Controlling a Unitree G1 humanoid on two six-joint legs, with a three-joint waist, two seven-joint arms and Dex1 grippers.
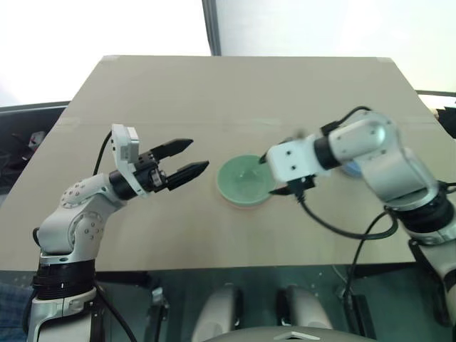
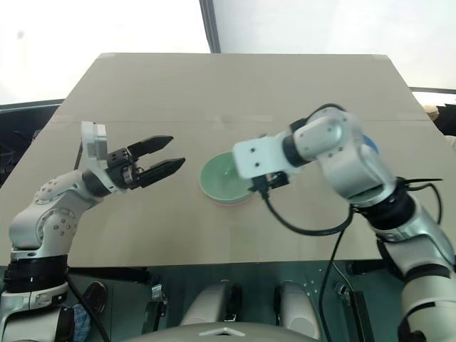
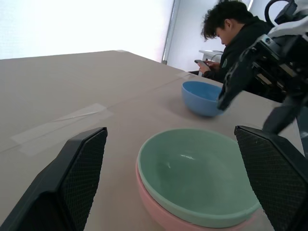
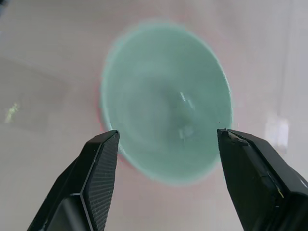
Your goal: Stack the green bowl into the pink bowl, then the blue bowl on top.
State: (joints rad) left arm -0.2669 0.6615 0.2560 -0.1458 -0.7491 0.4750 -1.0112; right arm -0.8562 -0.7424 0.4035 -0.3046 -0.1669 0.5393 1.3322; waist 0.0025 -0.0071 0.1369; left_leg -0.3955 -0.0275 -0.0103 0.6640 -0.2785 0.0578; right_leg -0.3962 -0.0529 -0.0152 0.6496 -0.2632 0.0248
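Green bowl (image 3: 197, 175) sits nested in the pink bowl (image 3: 159, 211) mid-counter (image 1: 214, 92), with the right claw (image 4: 166, 180) spread just above its rim, empty. Leaving, that claw could catch the rim and drag the pair. Left claw (image 1: 184, 159) is spread, empty; the blue bowl (image 3: 202, 97) looks partly hidden behind the right arm, risking a knock.

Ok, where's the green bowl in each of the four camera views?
Left eye: green bowl mid-table, beside the right gripper.
Right eye: mid-table, partly behind that gripper.
Left wrist: low centre, nested in the pink bowl.
Right wrist: centre, beyond the fingers.
Shared landmark: the pink rim beneath it.
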